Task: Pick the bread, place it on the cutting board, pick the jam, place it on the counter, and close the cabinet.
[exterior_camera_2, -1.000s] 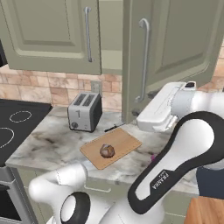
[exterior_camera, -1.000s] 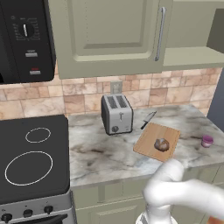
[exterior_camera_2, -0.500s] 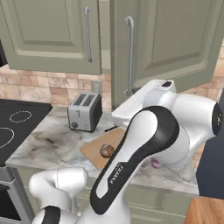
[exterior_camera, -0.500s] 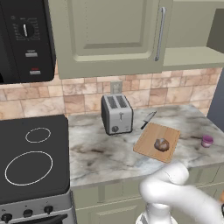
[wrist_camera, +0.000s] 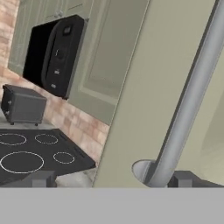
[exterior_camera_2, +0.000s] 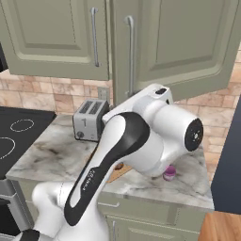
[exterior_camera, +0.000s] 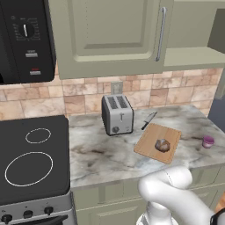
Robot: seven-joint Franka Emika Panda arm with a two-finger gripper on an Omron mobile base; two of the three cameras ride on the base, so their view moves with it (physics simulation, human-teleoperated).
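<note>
The brown bread [exterior_camera: 162, 145] lies on the wooden cutting board [exterior_camera: 151, 140]. On the marbled counter [exterior_camera: 101, 154], right of the board, stands the purple jam [exterior_camera: 208, 141], which also peeks out beside the arm [exterior_camera_2: 169, 172]. The sage-green cabinet [exterior_camera_2: 188, 42] has its right door partly swung out, handle [exterior_camera_2: 129, 52] toward the middle. In the hand view my gripper [wrist_camera: 113, 179] is open right at that door's edge. The silver handle [wrist_camera: 188, 109] rises just inside the right fingertip [wrist_camera: 186, 178], with nothing gripped.
A silver toaster [exterior_camera: 117, 114] and a black knife [exterior_camera: 148, 120] sit behind the board. The black stove top [exterior_camera: 33, 158] is to the left, with the microwave [exterior_camera: 24, 39] above it. My white arm [exterior_camera_2: 141, 136] hides much of the counter in the right base view.
The arm has swung left across the right base view, and the open cabinet door has swung with it toward shut. Bread and jam have not moved.
</note>
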